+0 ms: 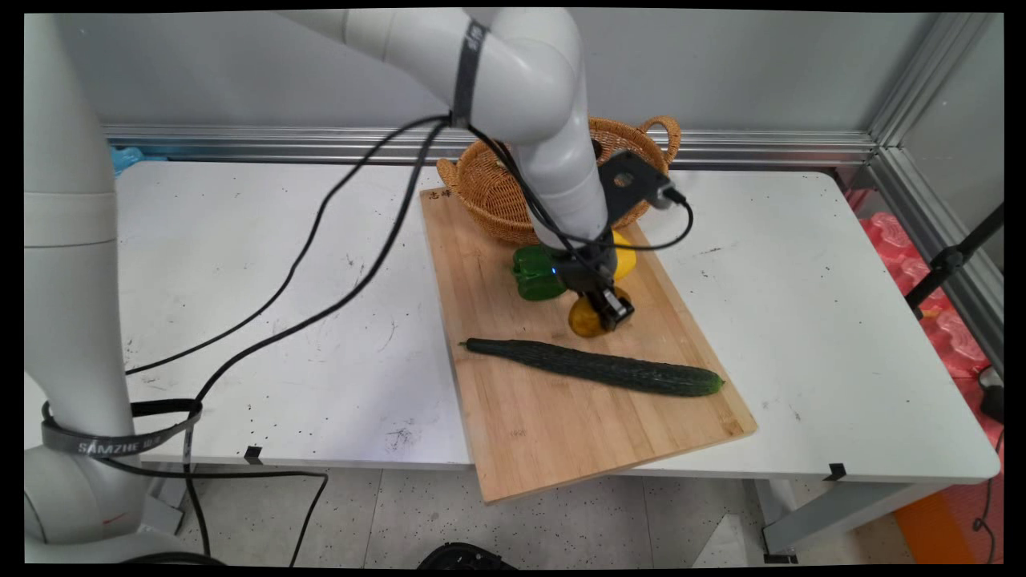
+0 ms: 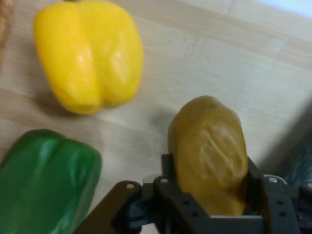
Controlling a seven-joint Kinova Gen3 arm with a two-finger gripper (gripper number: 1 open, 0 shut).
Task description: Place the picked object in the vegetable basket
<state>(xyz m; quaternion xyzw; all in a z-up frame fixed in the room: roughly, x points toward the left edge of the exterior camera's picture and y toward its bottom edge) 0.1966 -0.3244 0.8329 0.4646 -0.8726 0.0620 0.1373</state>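
Tool is low over the wooden cutting board, and from my hand camera I see its two fingers pressed against either side of a brownish-yellow potato, pinching it between them. In the main view the potato is held just off the board by the tool, its left part showing past the black fingers.

Starting to the left of the tool, a green bell pepper lies on the board just beside the potato; the hand camera shows this green pepper near the tool's linkage but apart from the potato. Behind the tool, partly hidden by the wrist, a yellow bell pepper rests on the board; in the hand camera the yellow pepper lies beyond the potato, with bare wood between them. Farther back, a wicker basket stands at the board's far end. In front of the tool, nearer to me, a long dark cucumber lies across the board, apart from the potato. Board rests on the white worktop, its near corner overhanging the edge.
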